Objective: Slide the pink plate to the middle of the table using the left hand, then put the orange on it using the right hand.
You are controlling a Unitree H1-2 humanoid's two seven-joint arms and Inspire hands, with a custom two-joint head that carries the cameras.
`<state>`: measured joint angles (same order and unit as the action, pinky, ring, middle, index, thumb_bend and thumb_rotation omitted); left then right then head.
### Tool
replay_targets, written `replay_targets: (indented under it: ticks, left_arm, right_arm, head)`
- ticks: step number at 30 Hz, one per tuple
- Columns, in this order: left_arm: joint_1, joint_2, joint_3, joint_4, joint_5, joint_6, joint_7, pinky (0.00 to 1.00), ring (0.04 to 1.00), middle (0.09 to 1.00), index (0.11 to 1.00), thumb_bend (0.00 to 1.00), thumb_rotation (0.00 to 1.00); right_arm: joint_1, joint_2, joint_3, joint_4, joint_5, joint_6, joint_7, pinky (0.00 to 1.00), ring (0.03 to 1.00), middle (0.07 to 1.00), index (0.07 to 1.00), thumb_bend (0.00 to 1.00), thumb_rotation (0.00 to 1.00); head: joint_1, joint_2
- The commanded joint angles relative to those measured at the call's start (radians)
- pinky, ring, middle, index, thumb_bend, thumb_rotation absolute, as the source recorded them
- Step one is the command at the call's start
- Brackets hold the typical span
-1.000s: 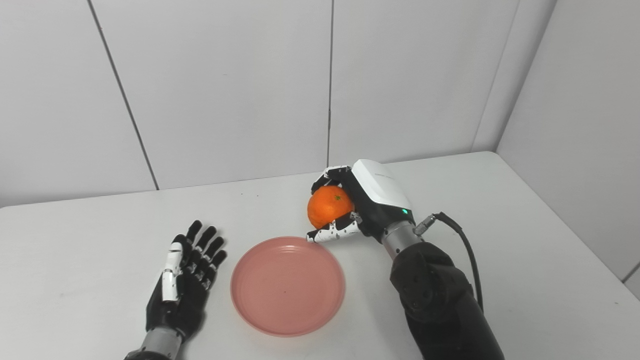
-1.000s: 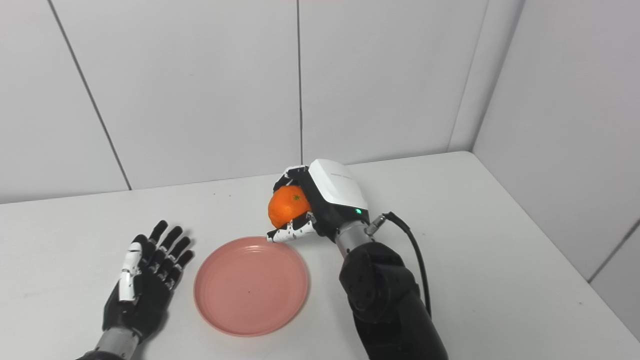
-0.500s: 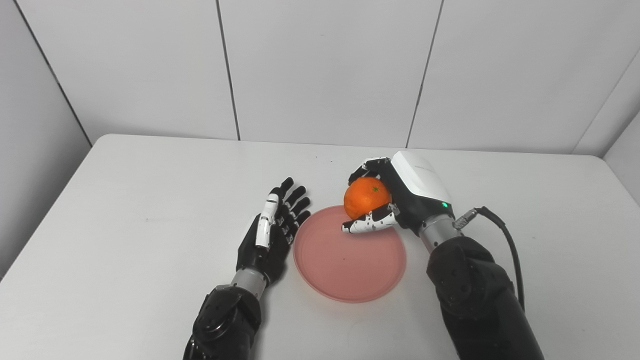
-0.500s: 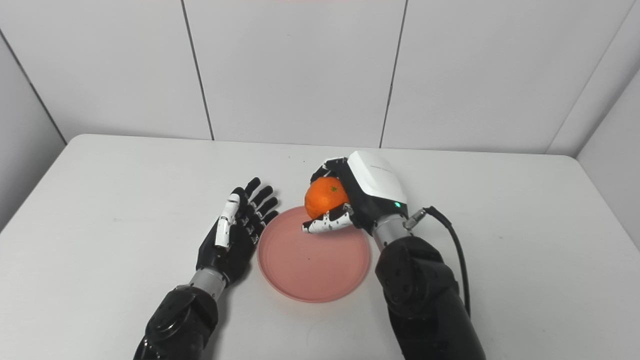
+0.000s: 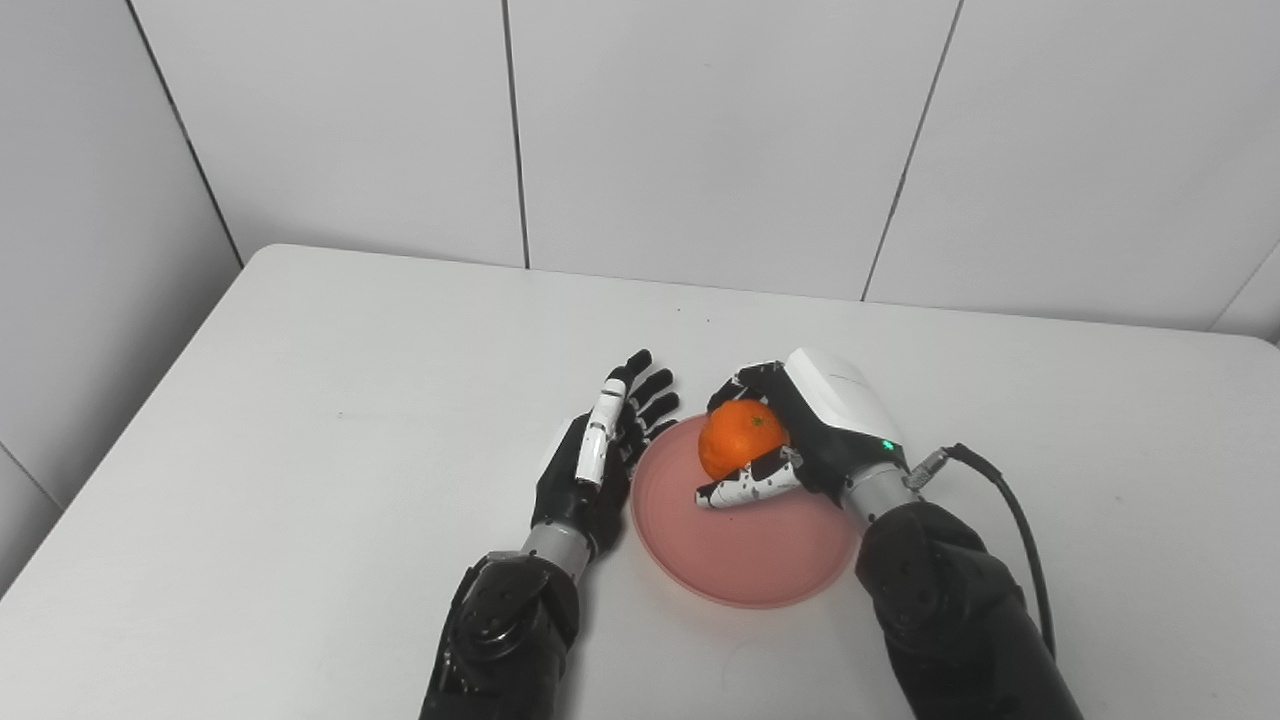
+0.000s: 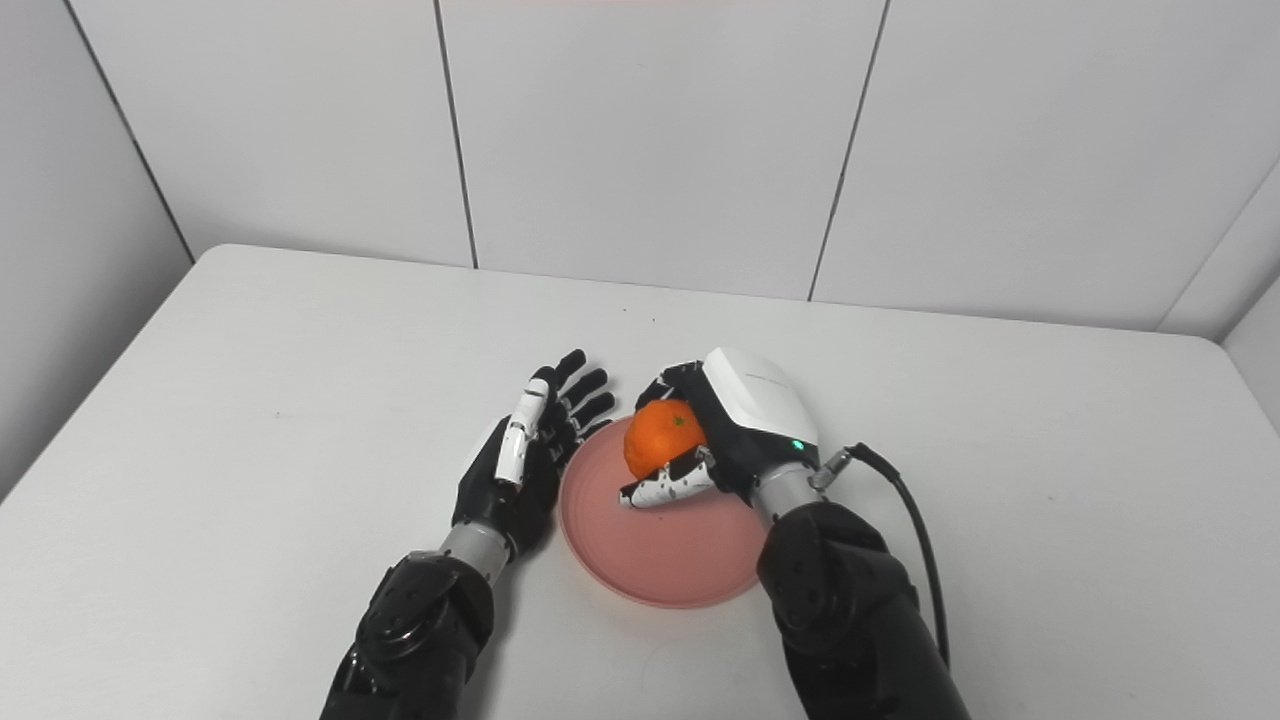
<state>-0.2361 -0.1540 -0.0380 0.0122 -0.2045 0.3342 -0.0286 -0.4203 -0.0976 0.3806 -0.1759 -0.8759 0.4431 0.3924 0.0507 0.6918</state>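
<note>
The orange is grasped by the right hand, enclosed between the curled fingers on its far side and the thumb on its near side. It is held over the far part of the plate; whether it touches the plate cannot be told. The plate lies flat on the table, under and in front of the right hand, with most of its near half left bare. The left hand is held open just beside the plate's left edge, nothing being grasped, its fingers spread and pointed away from the robot. Its palm side is turned toward the plate, and contact with the rim cannot be made out. The two hands are set near each other, with the plate's far left rim between them.
</note>
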Motion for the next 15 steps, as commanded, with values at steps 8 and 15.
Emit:
replay_targets:
  ticks: [8,15]
  left_arm:
    - [0.014,0.021,0.015,-0.003,0.014,0.01,-0.004,0.89,0.909,0.921,0.918,0.38,1.0]
    - [0.01,0.048,0.038,-0.005,-0.012,0.01,-0.037,0.91,0.923,0.931,0.931,0.38,1.0]
  right_arm:
    - [0.007,0.034,0.031,0.01,-0.003,-0.027,-0.074,0.28,0.359,0.417,0.521,0.52,0.0]
    - [0.017,0.047,0.049,0.033,-0.013,-0.021,-0.107,0.3,0.374,0.424,0.518,0.53,0.0]
  head:
    - [-0.042,0.005]
    - [-0.094,0.004]
